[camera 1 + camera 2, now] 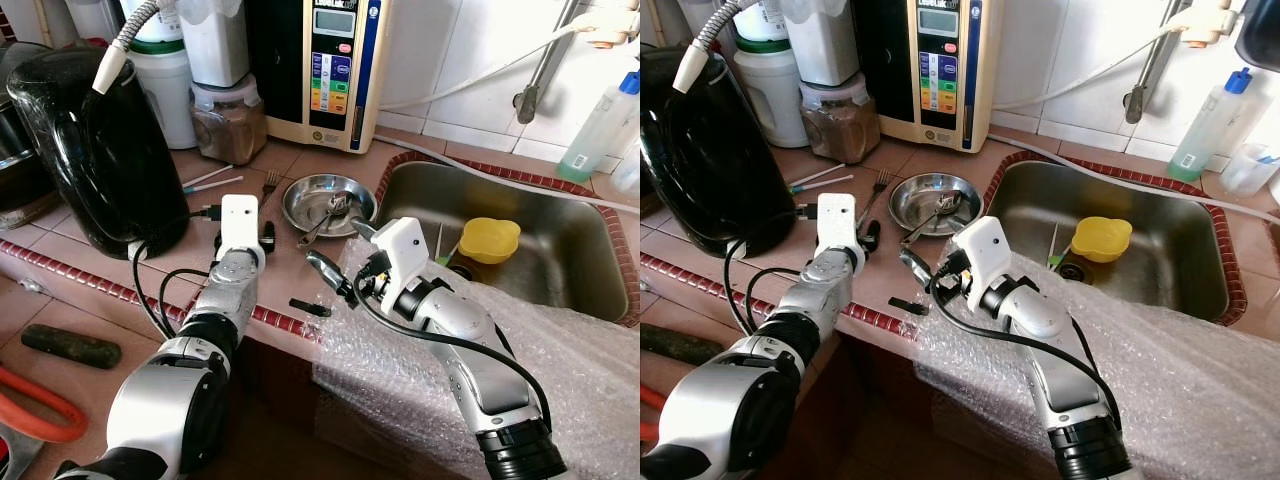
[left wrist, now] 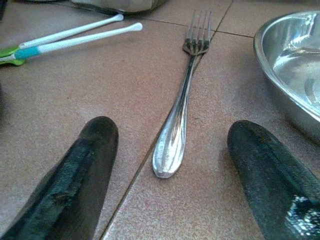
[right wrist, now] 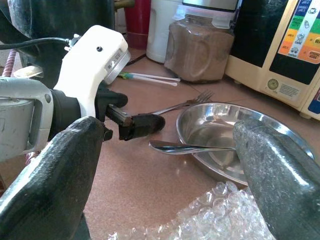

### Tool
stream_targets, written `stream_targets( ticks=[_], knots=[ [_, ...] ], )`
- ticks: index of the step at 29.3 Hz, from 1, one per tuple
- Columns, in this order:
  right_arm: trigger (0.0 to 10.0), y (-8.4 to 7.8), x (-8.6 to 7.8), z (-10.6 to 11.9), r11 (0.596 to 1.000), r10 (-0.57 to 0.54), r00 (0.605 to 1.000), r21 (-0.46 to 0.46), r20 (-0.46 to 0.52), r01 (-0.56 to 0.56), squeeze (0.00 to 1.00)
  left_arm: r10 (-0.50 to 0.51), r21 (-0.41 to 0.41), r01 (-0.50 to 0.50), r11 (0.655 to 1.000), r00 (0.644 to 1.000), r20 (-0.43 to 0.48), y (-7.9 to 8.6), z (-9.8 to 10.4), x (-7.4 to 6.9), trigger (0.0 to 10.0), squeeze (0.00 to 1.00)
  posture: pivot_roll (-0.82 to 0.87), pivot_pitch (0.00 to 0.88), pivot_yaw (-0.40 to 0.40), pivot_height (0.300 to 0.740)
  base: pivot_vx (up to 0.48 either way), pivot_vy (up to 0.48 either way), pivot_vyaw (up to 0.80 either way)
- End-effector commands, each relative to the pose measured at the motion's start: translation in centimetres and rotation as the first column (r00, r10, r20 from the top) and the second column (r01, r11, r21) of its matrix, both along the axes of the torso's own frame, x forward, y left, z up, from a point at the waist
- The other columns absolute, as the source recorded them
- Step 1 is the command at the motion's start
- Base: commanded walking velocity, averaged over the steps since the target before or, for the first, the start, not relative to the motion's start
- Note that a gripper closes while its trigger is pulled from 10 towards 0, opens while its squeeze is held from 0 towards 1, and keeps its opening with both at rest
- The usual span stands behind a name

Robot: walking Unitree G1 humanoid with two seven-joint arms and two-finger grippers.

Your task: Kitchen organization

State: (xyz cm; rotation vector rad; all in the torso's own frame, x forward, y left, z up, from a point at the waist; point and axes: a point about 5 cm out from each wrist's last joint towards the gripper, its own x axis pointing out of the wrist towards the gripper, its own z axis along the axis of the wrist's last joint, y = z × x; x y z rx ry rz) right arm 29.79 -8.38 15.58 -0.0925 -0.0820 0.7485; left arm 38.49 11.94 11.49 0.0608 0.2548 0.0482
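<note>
Fork [image 2: 180, 100] lies on the tiled counter [image 1: 290, 160], tines away from the robot, its handle end between the spread fingers [image 2: 75, 175] of the left gripper [image 1: 243, 240], which hovers low over it without touching. From the fork, a steel bowl [image 1: 328, 200] sits just beside at three o'clock, and two white sticks [image 2: 75, 40] lie near at ten o'clock. A spoon [image 3: 190, 147] leans on the bowl's rim, handle out toward the robot. The right gripper [image 1: 335, 280] is at the bowl's six o'clock, over the counter edge, jaws wide apart and holding nothing. Bubble wrap [image 1: 560, 350] covers the counter front under the right arm. The sink [image 1: 560, 250], at the bowl's three o'clock, holds a yellow cup [image 1: 488, 240]. A black kettle [image 1: 90, 150] stands at the fork's nine o'clock; a jar of brown powder [image 1: 228, 120] and a water unit with coloured buttons [image 1: 320, 70] stand at the fork's twelve o'clock, by the wall.
</note>
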Motion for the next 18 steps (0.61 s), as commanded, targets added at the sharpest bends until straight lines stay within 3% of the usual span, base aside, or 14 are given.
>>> stream_targets(
  ticks=[1,4,5,18],
  knots=[
    [10.0,0.1,0.1,0.2,1.000,0.004,1.000,-0.008,0.007,-0.004,0.00,-0.011,0.011,0.011,1.000,1.000,0.022,-0.4,0.7,0.3,10.0,1.00,-0.07,0.000,-0.009,0.740,0.000,0.000,0.00],
    [10.0,0.1,0.0,0.1,1.000,0.003,1.000,-0.007,0.007,-0.003,0.00,-0.018,0.044,0.017,0.999,0.999,0.040,-0.5,1.0,0.4,10.0,1.00,-0.07,0.000,-0.009,0.740,0.000,0.000,0.00],
    [10.0,0.0,0.0,0.1,1.000,0.002,1.000,-0.007,0.005,-0.002,0.00,-0.015,0.035,0.014,0.999,0.999,0.039,-0.6,1.0,0.4,10.0,0.00,-0.07,0.000,-0.009,0.740,0.000,0.000,0.00],
    [10.0,0.1,-0.2,0.0,1.000,0.004,1.000,-0.007,0.003,-0.004,0.00,-0.042,0.018,0.042,0.999,0.999,0.028,-1.5,1.1,0.5,10.0,0.00,-0.08,0.000,-0.003,0.740,0.000,0.000,0.00]
  ],
)
